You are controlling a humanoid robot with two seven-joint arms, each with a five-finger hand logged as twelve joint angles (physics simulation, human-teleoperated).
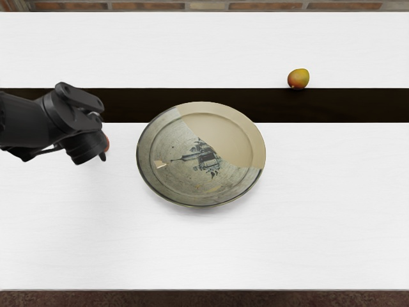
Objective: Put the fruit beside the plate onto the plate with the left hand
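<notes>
Reddish-orange is all that shows of the fruit (106, 144): a thin sliver poking out at the edge of the robot's left hand (86, 137), which sits on the white table (319, 211) a bit left of the plate (142, 157). The hand is seen from the back, so there's no telling whether it's closed on the fruit or just hovering over it.

Stuff that could go sideways, just guessing: if the hold is loose, a round fruit could pop out and roll, maybe into the dark gap (192, 96) behind the plate. A low carry could clip the plate's raised rim and shove it. And there's a second fruit (298, 78), yellow-red, sitting well apart at the far side, which could confuse things if it got picked as the target.

No brands or readable writing anywhere. The plate only has a dark painted motif (203, 157) in the middle, and it doesn't read as text.
</notes>
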